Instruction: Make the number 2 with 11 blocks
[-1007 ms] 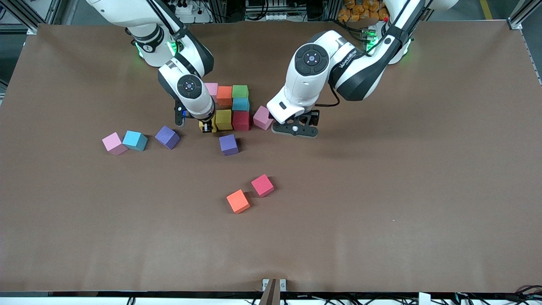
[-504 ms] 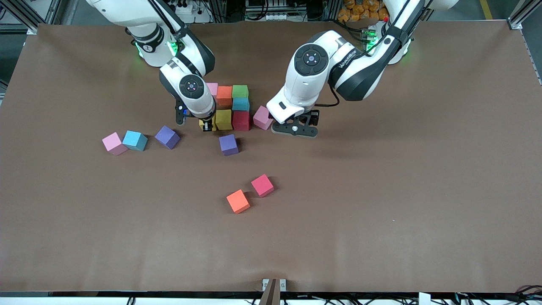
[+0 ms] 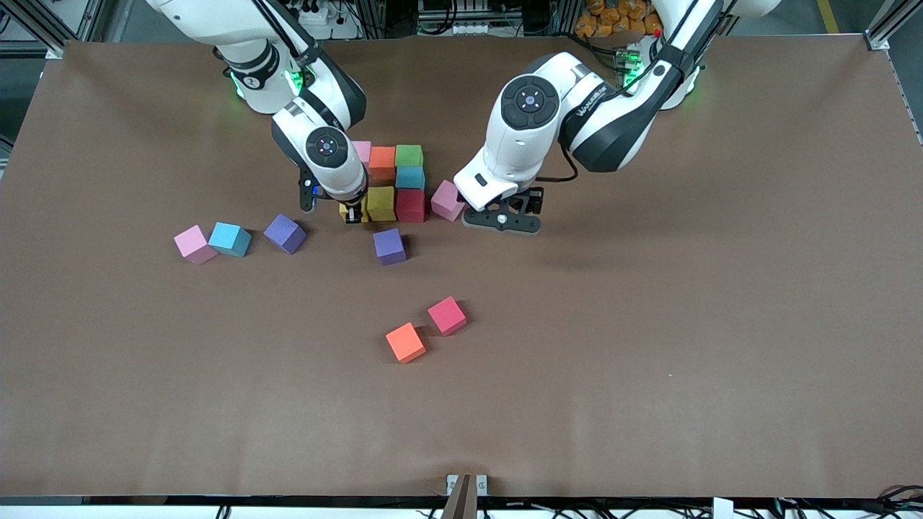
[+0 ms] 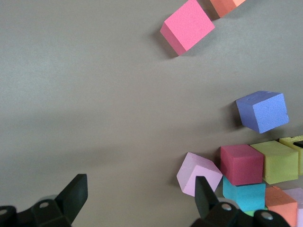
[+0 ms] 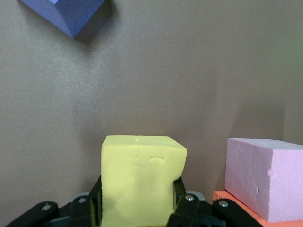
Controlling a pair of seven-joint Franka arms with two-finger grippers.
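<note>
We have the right gripper (image 3: 351, 213) clamped on a yellow cube (image 5: 142, 179) and held low at the end of the middle row of the number 2 (image 3: 393, 180), just beside the second yellow cube (image 3: 381, 203) that already sits there. The figure so far has a pale pink cube (image 3: 361, 151), an orange cube (image 3: 382, 162) and a green cube (image 3: 409, 155) as its top row farthest from the front camera, a light blue cube (image 3: 410, 177) under the green one, and then the crimson cube (image 3: 410, 205) next to the yellow. We judge the held cube is kept squeezed so it can be pressed flush against its yellow neighbour and close that row. The left gripper (image 3: 502, 218) waits high over the worktop (image 3: 649, 324) with its fingers spread wide, just beside a loose pale pink cube (image 3: 447, 200) that lies against the crimson one at the left arm's end. Well apart, toward the right arm's end, we see another pale pink cube (image 3: 193, 244), a light blue cube (image 3: 230, 238) and a purple cube (image 3: 285, 233); a second purple cube (image 3: 389, 246) sits nearer the front camera than the figure, and an orange cube (image 3: 405, 342) and a hot-pink cube (image 3: 447, 316) lie nearer still.
</note>
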